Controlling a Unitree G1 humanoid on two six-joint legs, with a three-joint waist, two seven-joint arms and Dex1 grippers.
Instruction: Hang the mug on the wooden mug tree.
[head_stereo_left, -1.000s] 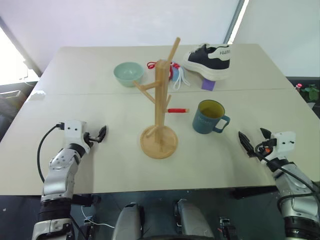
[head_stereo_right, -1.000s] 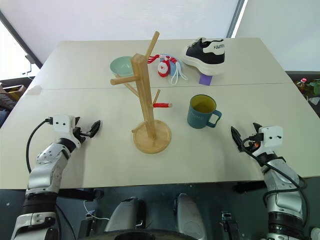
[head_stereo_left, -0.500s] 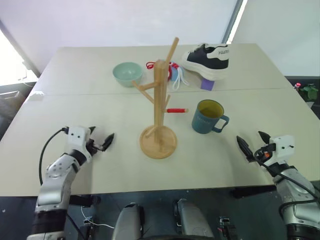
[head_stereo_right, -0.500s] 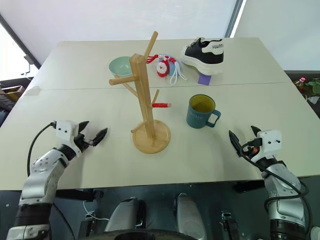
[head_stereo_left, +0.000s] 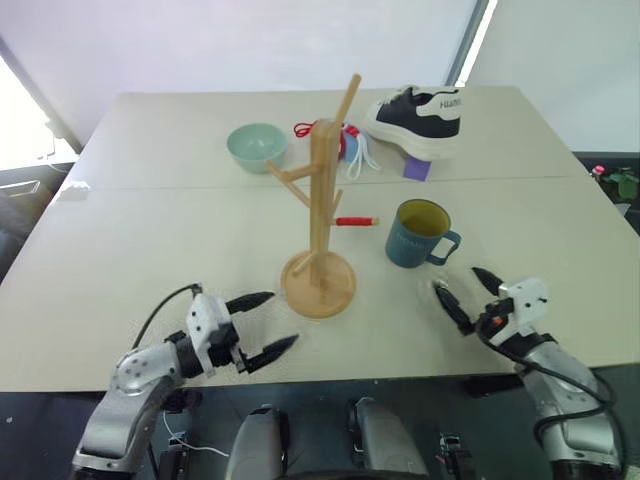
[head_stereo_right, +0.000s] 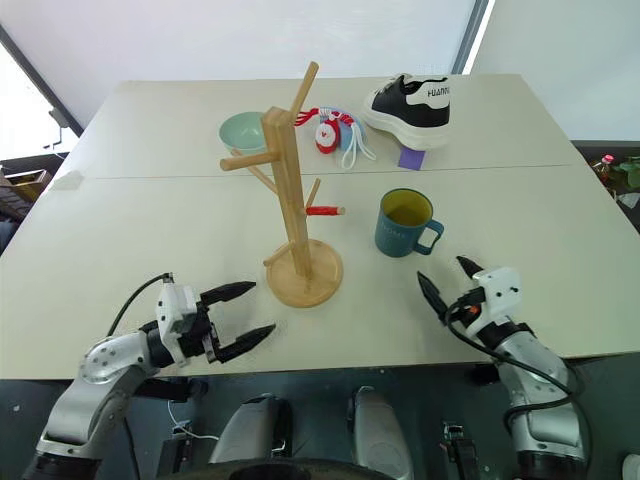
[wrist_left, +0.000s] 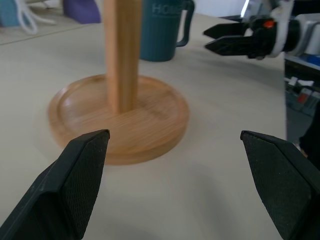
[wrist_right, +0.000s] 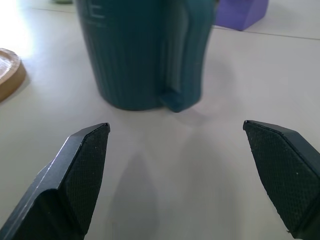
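Mug (head_stereo_left: 421, 234) upright on desk (head_stereo_left: 150, 230), just right of mug tree (head_stereo_left: 320, 205); right end effector (head_stereo_left: 462, 293) spread, empty, near mug; left end effector (head_stereo_left: 262, 322) spread, empty.

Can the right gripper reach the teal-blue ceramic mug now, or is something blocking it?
Probably yes: the open right gripper faces the teal-blue ceramic mug, handle side, with bare table between.
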